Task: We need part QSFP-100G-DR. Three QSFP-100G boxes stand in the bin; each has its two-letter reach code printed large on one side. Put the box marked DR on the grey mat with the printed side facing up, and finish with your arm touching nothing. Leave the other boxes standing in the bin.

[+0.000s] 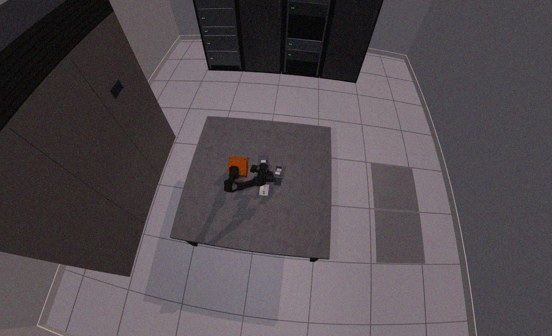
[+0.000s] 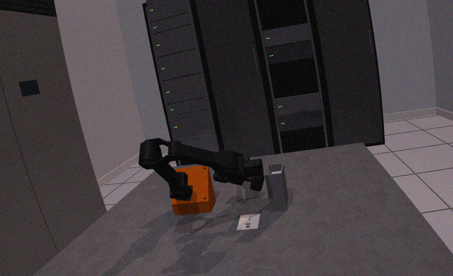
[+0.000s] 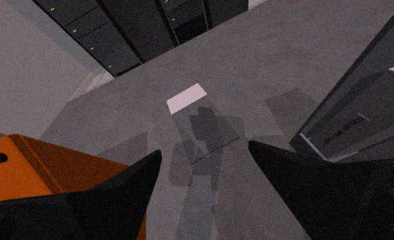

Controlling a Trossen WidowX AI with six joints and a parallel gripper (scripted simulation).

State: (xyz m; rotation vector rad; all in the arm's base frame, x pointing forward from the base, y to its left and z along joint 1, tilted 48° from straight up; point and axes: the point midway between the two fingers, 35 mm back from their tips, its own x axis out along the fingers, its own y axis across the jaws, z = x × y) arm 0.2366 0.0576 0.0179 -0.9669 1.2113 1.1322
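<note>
DR label (image 1: 264, 190) (image 2: 248, 222) — outside the open jaws

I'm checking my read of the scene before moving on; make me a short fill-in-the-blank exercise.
The gripper has its fingers spread ____.
The two letters on the white printed panel are ____.
The block by the arm's foot is coloured ____.
In the exterior view, the bin stands to the ____ of that block.

Missing words: apart; DR; orange; right.
</note>
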